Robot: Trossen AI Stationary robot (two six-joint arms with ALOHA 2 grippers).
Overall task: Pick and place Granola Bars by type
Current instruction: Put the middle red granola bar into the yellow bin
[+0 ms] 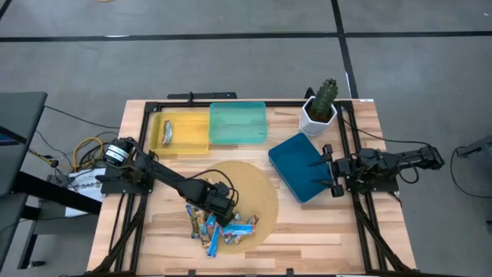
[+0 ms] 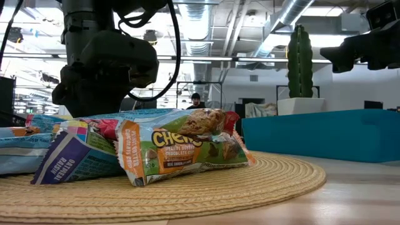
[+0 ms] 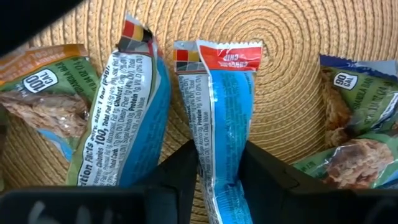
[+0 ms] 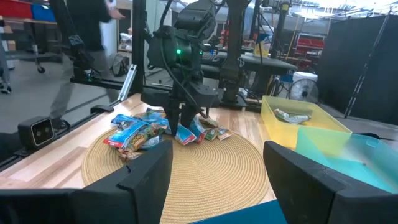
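blue bar (image 3: 221, 124) bottom-center, between left gripper (image 3: 217, 165) fingers, closing mid-wrapper | light, crinkly, slippery | right gripper (image 4: 214, 171) part open, empty

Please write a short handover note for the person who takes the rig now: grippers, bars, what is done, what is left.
Left gripper: down over the woven mat, jaws on either side of a blue bar; not lifted.
Right gripper: open, waiting beside the dark blue tray.
Bars: pile on the mat; one silver bar lies in the yellow tray.
Done: that one bar placed. The teal tray holds nothing visible.
Left: sort the pile.
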